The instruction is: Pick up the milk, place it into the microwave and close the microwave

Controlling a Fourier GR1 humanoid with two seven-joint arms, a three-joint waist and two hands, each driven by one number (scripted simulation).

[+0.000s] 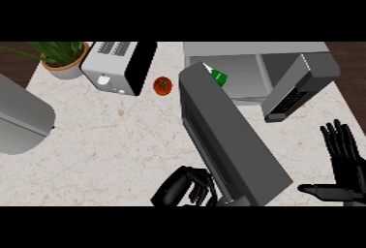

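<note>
Your left hand (pixel 183 186) at 6 o'clock: fingers curled against microwave door (pixel 225 145) | right hand (pixel 343 167) at 4 o'clock: spread, idle | milk (pixel 217 76) at 12 o'clock inside microwave (pixel 250 58), door ajar

A pale marbled counter (pixel 114 140) carried a potted plant (pixel 63 58) and a toaster (pixel 118 65) far beyond the left hand (pixel 182 186), a tomato (pixel 163 85) just past the toaster, and an open microwave (pixel 250 72) well beyond the right hand (pixel 343 164).
</note>
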